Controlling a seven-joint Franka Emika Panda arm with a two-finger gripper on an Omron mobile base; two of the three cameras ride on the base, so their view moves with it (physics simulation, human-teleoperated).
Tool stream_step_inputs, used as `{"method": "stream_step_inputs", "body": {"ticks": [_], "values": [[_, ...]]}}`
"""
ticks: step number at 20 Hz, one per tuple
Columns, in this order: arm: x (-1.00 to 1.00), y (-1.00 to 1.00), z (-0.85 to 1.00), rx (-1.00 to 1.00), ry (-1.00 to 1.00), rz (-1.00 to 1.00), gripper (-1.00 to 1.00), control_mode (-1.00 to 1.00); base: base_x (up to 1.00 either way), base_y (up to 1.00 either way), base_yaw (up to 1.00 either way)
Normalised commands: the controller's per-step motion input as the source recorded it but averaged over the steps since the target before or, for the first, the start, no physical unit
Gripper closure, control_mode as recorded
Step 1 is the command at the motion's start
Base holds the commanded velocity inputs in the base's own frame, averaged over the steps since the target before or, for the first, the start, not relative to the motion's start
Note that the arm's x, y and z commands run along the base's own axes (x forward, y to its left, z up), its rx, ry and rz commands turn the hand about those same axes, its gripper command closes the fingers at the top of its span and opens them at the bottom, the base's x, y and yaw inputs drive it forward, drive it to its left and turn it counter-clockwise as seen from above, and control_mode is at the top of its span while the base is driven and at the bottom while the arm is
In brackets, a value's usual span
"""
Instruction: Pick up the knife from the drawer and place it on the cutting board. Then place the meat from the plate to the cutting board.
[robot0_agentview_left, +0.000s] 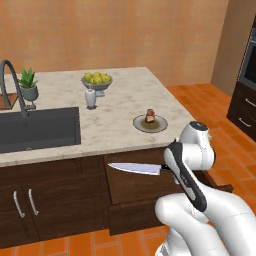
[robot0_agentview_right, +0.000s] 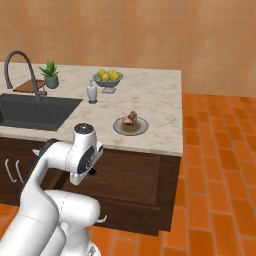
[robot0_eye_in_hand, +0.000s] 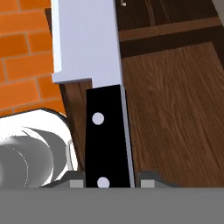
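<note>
I have the knife (robot0_agentview_left: 136, 169) by its black handle, my jaws pinching it from both sides; in the hand view the handle (robot0_eye_in_hand: 106, 135) runs straight down between my finger tips (robot0_eye_in_hand: 148, 178), with the silver blade pointing away from me. In the left base view the knife hangs level above the open drawer (robot0_agentview_left: 137, 185), blade pointing toward the sink side, clear of the drawer floor as far as I can judge from this angle. My gripper (robot0_agentview_left: 169, 170) sits at the handle end, just in front of the counter edge.

So I judge the first step half done: the knife is out of the drawer and not yet on the cutting board (robot0_agentview_left: 6, 101). The board is, I think, the reddish-brown slab at the far left behind the faucet (robot0_agentview_left: 12, 86), though little of it shows and I cannot be sure of its outline. It lies well apart from me, past the sink (robot0_agentview_left: 37, 131).

The next move calls for lifting the knife above counter height, carrying it across the sink and setting it flat on the board, minding the faucet and the potted plant (robot0_agentview_left: 28, 85).

The meat (robot0_agentview_left: 150, 116) sits on the plate (robot0_agentview_left: 159, 125) near the counter's front edge, untouched.
</note>
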Motion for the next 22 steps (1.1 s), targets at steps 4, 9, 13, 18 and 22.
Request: {"method": "stream_step_inputs", "body": {"ticks": [4, 9, 13, 18, 22], "values": [[-0.07, 0.32, -0.02, -0.02, 0.02, 0.00, 1.00, 1.00, -0.15, 0.25, 0.01], [0.00, 0.00, 0.00, 0.00, 0.00, 0.00, 1.00, 1.00, -0.54, 1.00, 0.03], [0.00, 0.00, 0.00, 0.00, 0.00, 0.00, 1.00, 1.00, -0.09, 1.00, 0.00], [0.00, 0.00, 0.00, 0.00, 0.00, 0.00, 1.00, 1.00, 0.00, 1.00, 0.00], [0.00, 0.00, 0.00, 0.00, 0.00, 0.00, 1.00, 1.00, -0.03, 1.00, -0.03]]}}
